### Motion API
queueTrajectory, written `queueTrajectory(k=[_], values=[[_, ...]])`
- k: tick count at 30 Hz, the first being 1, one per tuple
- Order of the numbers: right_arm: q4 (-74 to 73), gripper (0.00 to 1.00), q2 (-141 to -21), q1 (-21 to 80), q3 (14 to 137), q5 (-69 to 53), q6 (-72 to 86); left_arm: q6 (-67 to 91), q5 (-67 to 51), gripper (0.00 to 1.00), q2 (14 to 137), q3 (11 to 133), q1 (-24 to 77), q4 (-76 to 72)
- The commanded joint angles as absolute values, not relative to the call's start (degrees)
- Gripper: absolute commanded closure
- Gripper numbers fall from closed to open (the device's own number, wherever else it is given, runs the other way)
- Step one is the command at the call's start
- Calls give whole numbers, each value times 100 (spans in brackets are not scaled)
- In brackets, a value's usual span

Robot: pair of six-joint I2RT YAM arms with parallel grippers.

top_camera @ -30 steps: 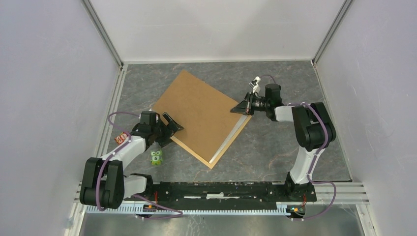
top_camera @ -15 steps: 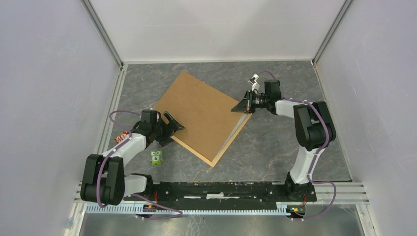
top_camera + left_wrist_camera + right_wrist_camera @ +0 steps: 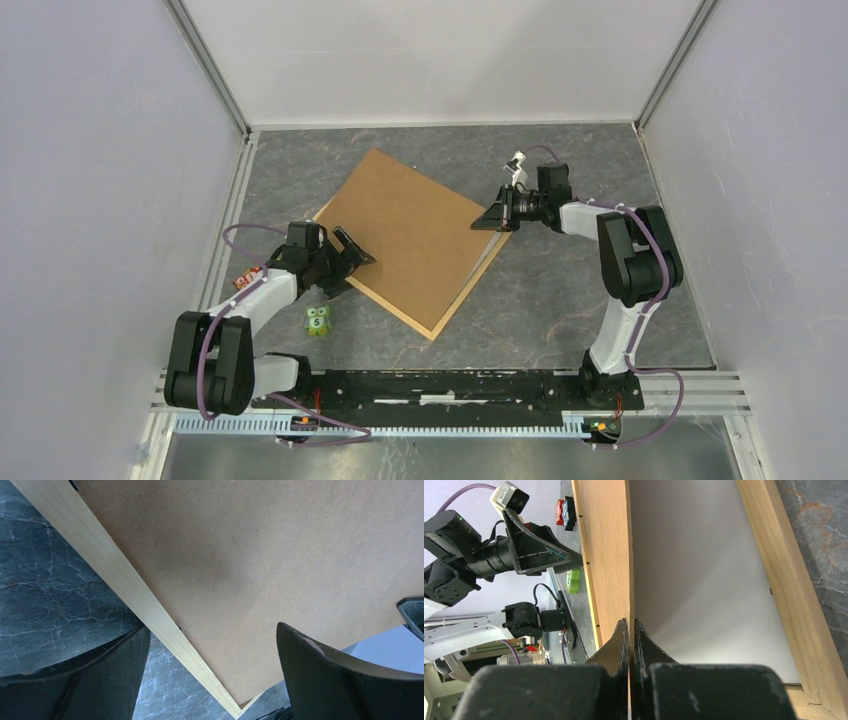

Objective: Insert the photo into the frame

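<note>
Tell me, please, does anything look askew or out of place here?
Yes. The brown backing board does not lie flat: the right hand, shut on one edge, holds that edge raised above the frame, with the photo showing its white back beneath.

The backing board (image 3: pixel 415 235) looks like plain brown fibreboard, matt and faintly speckled. The frame (image 3: pixel 790 595) is pale bare wood with a fine grain. The photo (image 3: pixel 704 580) shows a smooth white paper back with a soft sheen. The table (image 3: pixel 570 290) has a dark grey, veined, stone-like surface.
</note>
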State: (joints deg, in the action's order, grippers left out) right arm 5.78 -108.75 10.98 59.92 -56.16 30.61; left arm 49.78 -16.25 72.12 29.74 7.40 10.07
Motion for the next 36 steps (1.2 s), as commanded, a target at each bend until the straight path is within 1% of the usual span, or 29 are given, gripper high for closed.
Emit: queueTrajectory(k=[1,2,5,6,13,17,20,21,24,26,31,36], values=[[686,100,-10803,1334,5662,-5228,2609,4879,-1819,0,7174,3293,738,893],[703,99,-10789,1327,5652,-5230,2587,4869,-1806,0,7162,3301,738,909],[507,92,-10680,1313,5673,-4997,2369,4876,-1815,0,7198,3292,740,931],[352,88,-10648,1314,5708,-4861,2245,4882,-1827,0,7206,3292,738,931],[-609,55,-10358,1307,6046,-4051,1571,4881,-1807,0,7173,3238,738,1043],[-1279,31,-10041,1301,6213,-3261,1084,4871,-1804,0,7158,3214,739,1088],[-1743,18,-9818,1293,6357,-2562,741,4852,-1791,0,7143,3200,738,1143],[-1887,15,-9761,1287,6429,-2295,630,4854,-1793,0,7152,3185,740,1153],[-2095,10,-9616,1290,6559,-1927,383,4869,-1810,0,7168,3160,739,1190],[-1957,9,-9568,1308,6525,-1928,336,4886,-1828,0,7159,3154,738,1210],[-1347,15,-9786,1474,6493,-2388,396,4913,-1818,0,7130,3101,743,1269],[-882,18,-10035,1574,6357,-2364,586,4933,-1917,0,7050,3060,738,1280]])
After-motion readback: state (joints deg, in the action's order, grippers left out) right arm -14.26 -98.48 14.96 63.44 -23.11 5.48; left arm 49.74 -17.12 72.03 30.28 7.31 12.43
